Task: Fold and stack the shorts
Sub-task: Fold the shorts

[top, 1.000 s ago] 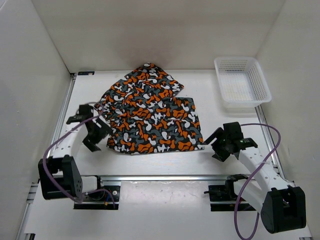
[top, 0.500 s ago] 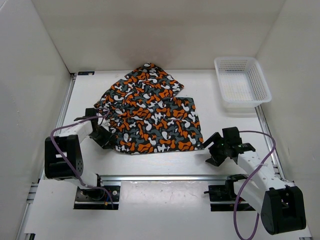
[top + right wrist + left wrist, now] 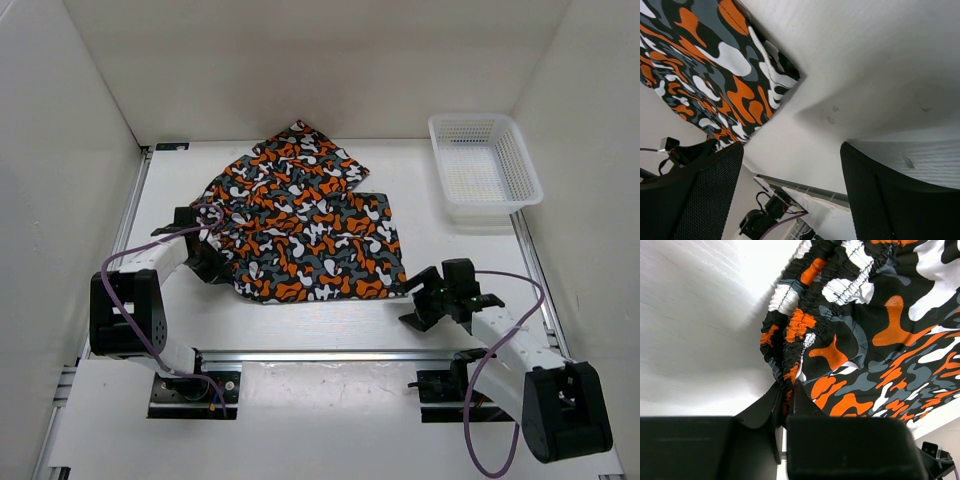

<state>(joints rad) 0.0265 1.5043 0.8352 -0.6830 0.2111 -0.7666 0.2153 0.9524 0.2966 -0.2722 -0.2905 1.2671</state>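
The left claw (image 3: 786, 395) is pinching the shorts (image 3: 305, 235) by their waistband at 8 o'clock; the right claw (image 3: 420, 300) is gaping open near their 4 o'clock corner.

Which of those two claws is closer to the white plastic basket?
Right. The right gripper sits on the same side as the white basket, in front of it; the left gripper is at the left edge of the camouflage shorts, at their waistband.
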